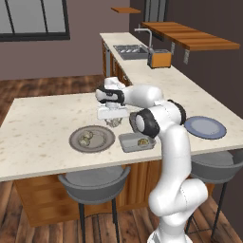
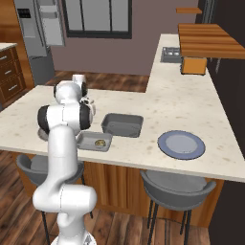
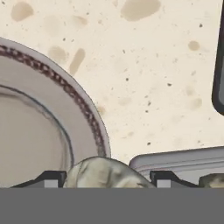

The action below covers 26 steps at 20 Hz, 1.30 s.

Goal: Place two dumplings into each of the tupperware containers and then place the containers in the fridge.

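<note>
My gripper [image 1: 113,121] hangs just above the counter between the round grey plate [image 1: 76,142] and the smaller tupperware container [image 1: 127,144]. It is shut on a pale dumpling [image 3: 103,173] that sits between the two fingertips [image 3: 50,178]. Two more dumplings [image 1: 86,138] lie on the plate. One dumpling [image 1: 142,142] lies in the smaller container [image 2: 86,140]. The larger tupperware container [image 2: 122,124] stands behind it with nothing in it. The fridge [image 2: 40,28] stands at the far left of the room, door open.
A flat blue-grey plate [image 1: 205,127] lies at the counter's right end. Two grey stools [image 1: 95,182] stand under the front edge. A sink [image 1: 130,50] and an orange toaster [image 1: 159,59] sit far back on the side counter.
</note>
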Available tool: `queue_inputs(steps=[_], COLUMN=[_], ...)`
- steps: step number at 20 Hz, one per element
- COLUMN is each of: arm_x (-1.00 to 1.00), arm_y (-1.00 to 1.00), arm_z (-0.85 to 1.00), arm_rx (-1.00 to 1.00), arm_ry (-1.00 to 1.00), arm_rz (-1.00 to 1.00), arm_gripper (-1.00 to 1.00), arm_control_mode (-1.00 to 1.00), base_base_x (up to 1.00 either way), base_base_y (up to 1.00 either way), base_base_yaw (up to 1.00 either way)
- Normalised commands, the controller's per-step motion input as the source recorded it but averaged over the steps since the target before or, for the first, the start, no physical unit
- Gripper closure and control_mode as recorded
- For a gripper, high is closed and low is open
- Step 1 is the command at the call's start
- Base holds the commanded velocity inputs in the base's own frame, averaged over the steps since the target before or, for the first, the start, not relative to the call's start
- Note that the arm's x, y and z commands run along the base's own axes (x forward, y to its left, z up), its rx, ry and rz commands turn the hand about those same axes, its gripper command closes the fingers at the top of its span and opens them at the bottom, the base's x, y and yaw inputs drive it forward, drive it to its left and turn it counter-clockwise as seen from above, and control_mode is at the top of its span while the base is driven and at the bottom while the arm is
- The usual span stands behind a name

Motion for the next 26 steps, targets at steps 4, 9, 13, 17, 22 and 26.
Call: queue_inputs(steps=[4, 9, 13, 17, 22, 26], arm_x=[-0.05, -0.49, -0.65, -0.03, 0.18, 0.07], arm_y=[-0.9, -0.51, -0.03, -0.09, -0.19, -0.32], arm_z=[0.02, -0.02, -0.17, -0.45, -0.65, -0.36], arm_rx=[0.0, 0.0, 0.0, 0.0, 0.0, 0.0], arm_ry=[0.1, 0.04, 0.0, 0.0, 0.0, 0.0], arm_rz=[-0.08, -0.05, -0.02, -0.05, -0.04, -0.03], arm_gripper=[1.0, 1.0, 1.0, 1.0, 1.0, 1.0], arm_control_mode=[-1.0, -1.0, -1.0, -1.0, -1.0, -1.0], base_base_x=[0.0, 0.0, 0.0, 0.0, 0.0, 0.0], base_base_y=[0.0, 0.0, 0.0, 0.0, 0.0, 0.0], base_base_yaw=[0.0, 0.0, 0.0, 0.0, 0.0, 0.0])
